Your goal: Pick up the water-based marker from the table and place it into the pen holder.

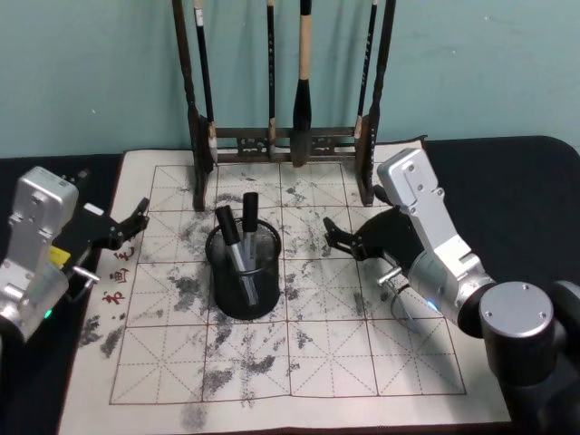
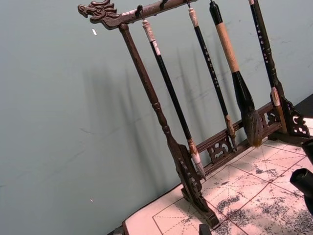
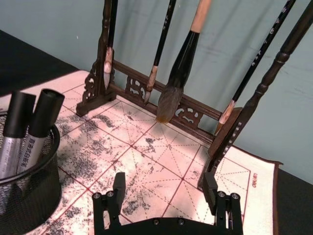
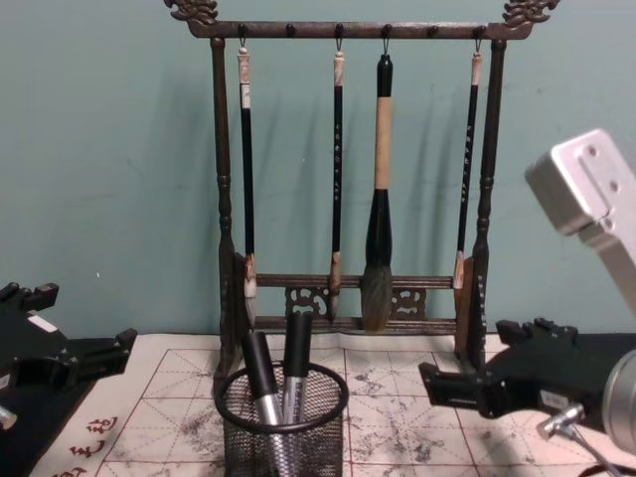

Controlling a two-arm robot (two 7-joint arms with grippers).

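Silver boxy arms, round grey joint cap, black-fingered left gripper (image 1: 136, 217) and right gripper (image 1: 333, 239)

I see the pen holder (image 1: 244, 276) standing at the frame's centre on the cream gridded mat (image 1: 299, 362) that covers the dark worktop (image 1: 517, 181), with two markers (image 1: 237, 237) upright inside it, black caps up. My left hand (image 1: 136, 217) sits at the middle left, over the mat's edge by the red characters, fingers apart and empty; my right hand (image 1: 333, 237) is just right of the holder, open too and holding nothing. The brush rack (image 1: 285, 140) stands at the upper centre, brushes hanging.
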